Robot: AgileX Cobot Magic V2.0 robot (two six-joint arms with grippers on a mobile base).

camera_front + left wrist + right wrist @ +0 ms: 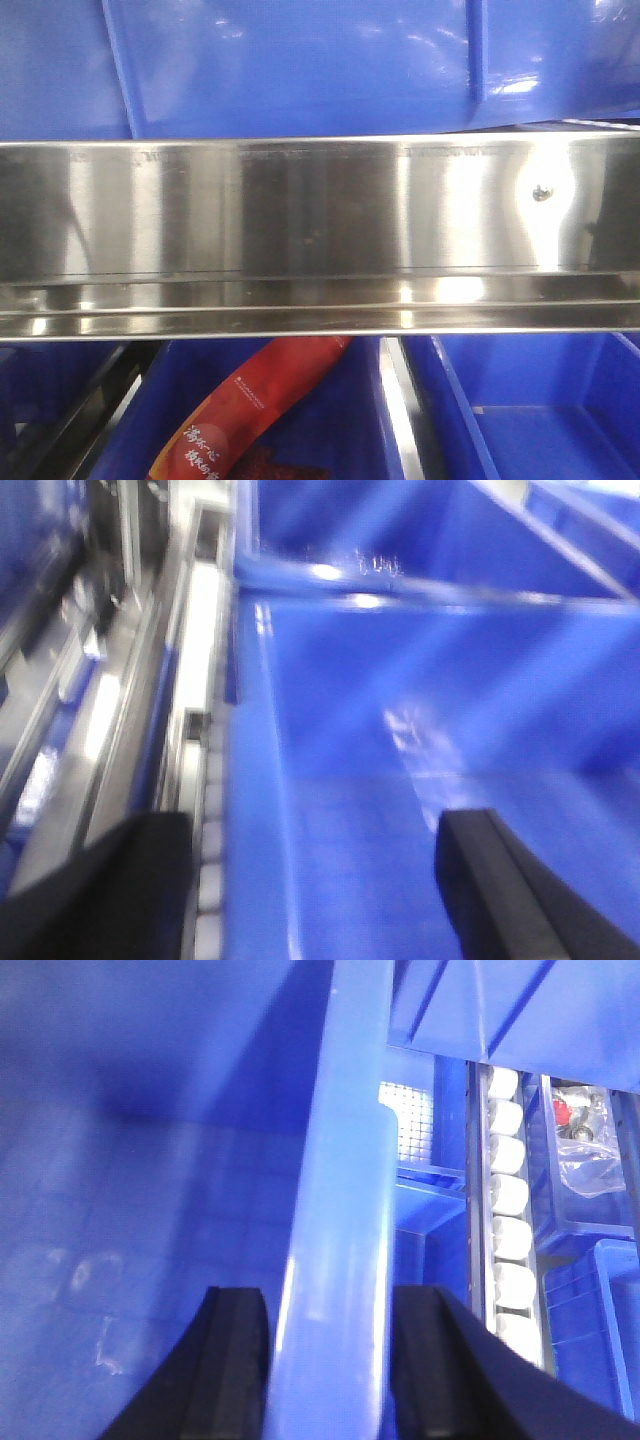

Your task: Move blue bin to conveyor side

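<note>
The blue bin [300, 60] fills the top of the front view, behind a steel rail. In the right wrist view its thick rolled rim [340, 1260] runs up between my fingers, and my right gripper [332, 1370] is shut on it, one pad inside the bin and one outside. The left wrist view is blurred. There my left gripper [312, 880] stands wide open astride the bin's side wall [255, 810], its right finger [510, 890] over the bin's inside and its left finger [100, 890] outside over the rack. The conveyor is out of view.
A shiny stainless-steel rail [320, 230] crosses the front view. Below it sit lower blue bins [540, 410], one holding a red snack packet [250, 410]. A row of white rollers [510, 1200] runs right of the bin, with another bin of bagged parts [590, 1150] beyond.
</note>
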